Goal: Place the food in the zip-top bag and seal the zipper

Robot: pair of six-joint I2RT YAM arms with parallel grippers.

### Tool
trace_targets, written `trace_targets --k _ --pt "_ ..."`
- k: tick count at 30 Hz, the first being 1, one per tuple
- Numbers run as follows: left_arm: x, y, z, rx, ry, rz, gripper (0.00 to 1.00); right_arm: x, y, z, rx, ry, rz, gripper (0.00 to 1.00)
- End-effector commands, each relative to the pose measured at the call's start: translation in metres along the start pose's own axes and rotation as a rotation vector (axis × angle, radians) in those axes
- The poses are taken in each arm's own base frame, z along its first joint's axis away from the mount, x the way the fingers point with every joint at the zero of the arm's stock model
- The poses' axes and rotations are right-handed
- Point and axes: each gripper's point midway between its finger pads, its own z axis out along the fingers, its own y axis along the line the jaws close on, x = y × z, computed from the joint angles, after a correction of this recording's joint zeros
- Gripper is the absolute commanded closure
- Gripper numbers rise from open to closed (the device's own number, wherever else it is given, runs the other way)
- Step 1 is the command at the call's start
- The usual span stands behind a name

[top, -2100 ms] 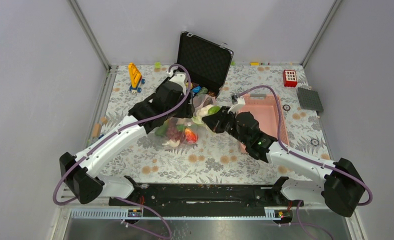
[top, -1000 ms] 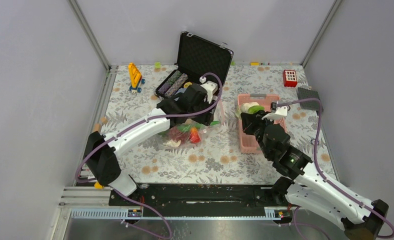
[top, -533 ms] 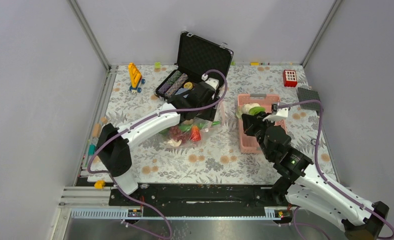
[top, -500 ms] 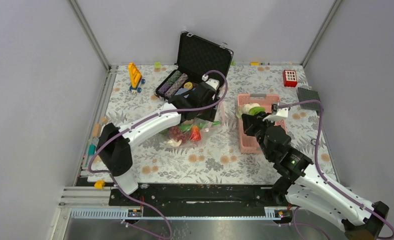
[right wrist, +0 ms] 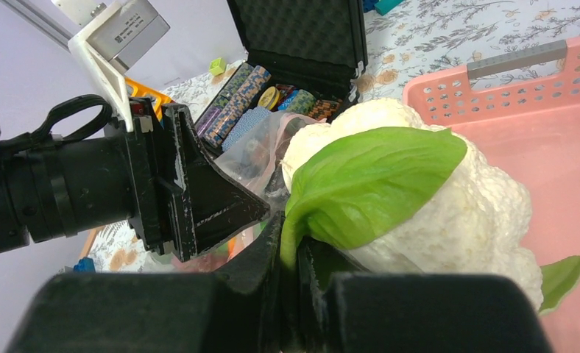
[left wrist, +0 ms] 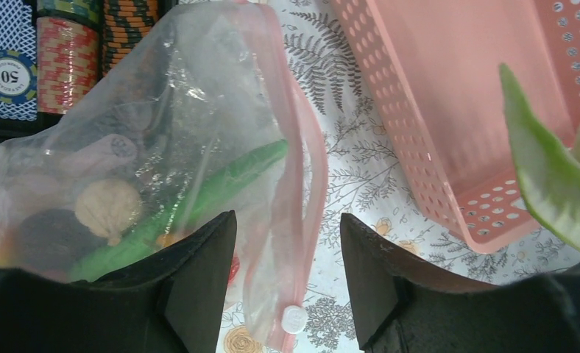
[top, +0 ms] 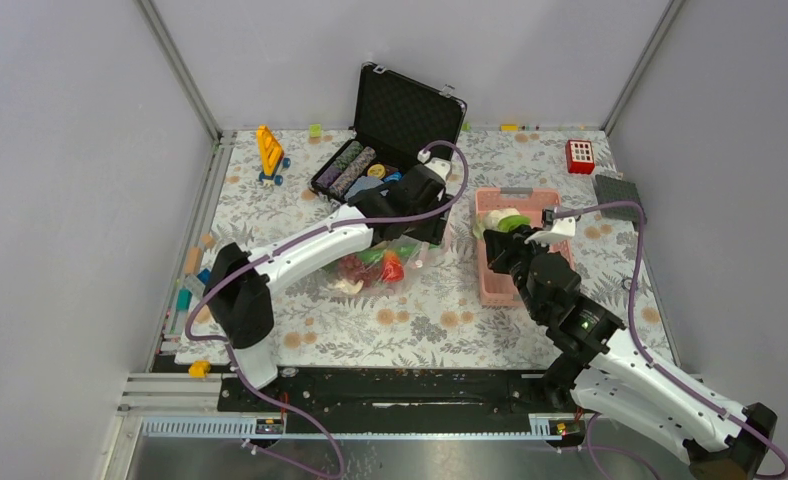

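- Top view: The bag point(top: 380, 262) lies on the tabletop point(top: 420, 322) between the open case point(top: 405, 105) and the pink basket point(top: 492, 288), with toy food already inside.
- My left claw point(top: 420, 230) stands over the end of the bag that faces the basket. My right claw point(top: 501, 233) hangs over the basket's far left corner, carrying the toy cauliflower point(top: 507, 216). The claws are near each other, with a strip of bare tabletop between them.
- Left wrist view: The left claw's jaws stand about half apart and pinch nothing that I can see.
- The pink zipper strip point(left wrist: 303, 140) runs lengthwise through the gap, away from the camera, and ends in a white button point(left wrist: 295, 320) at the near end.
- The bag's film bulges to the left of the strip, with the long green vegetable point(left wrist: 228, 180) behind it. I cannot tell whether a finger is hooked inside the mouth.
- The basket wall stands just right of the strip, and a leaf tip enters from that side.
- Right wrist view: The right claw is closed tight on the green leaf point(right wrist: 368, 176) at the cauliflower's base.
- The bag mouth lies ahead and to its left, past the left claw and in front of the case.
- Judgement: The coming move is a release of the cauliflower into the basket.
- Room at the bag mouth is tight, with the case behind, the basket wall on the right and the left claw above. The open side is the near tabletop.
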Motion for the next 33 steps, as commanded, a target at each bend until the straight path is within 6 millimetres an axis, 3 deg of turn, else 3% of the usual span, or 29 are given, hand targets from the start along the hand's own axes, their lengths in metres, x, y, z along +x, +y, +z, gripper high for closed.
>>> trace_targets --k 1,4,10,14,17,18,25,33 --pt "-0.026 -0.013 -0.012 0.02 -0.072 -0.023 0.45 -0.018 0.002 -0.002 -0.011 -0.067 0.036 1.0" --pt "-0.026 -0.006 -0.002 -0.048 -0.053 -0.03 0.45 -0.018 0.002 -0.003 -0.014 -0.069 0.042 1.0" --pt "-0.017 0.025 0.015 -0.243 -0.018 -0.022 0.56 -0.016 0.002 -0.003 -0.022 -0.065 0.049 1.0" --pt "-0.017 0.029 0.016 -0.281 0.002 -0.012 0.73 -0.012 0.006 -0.003 -0.044 -0.057 0.056 1.0" --pt "-0.023 0.03 -0.001 -0.28 -0.022 -0.035 0.98 -0.009 0.024 -0.002 -0.139 -0.039 0.057 1.0" --pt "-0.026 0.029 -0.01 -0.28 -0.033 -0.037 1.0 -0.007 0.032 -0.002 -0.18 -0.03 0.061 1.0" --pt "-0.029 0.025 -0.072 -0.248 -0.086 -0.069 1.0 -0.013 0.099 -0.01 -0.518 -0.046 0.093 1.0" --pt "-0.016 0.028 -0.123 -0.299 -0.087 -0.063 1.0 -0.041 0.14 -0.021 -0.713 -0.136 0.101 1.0"
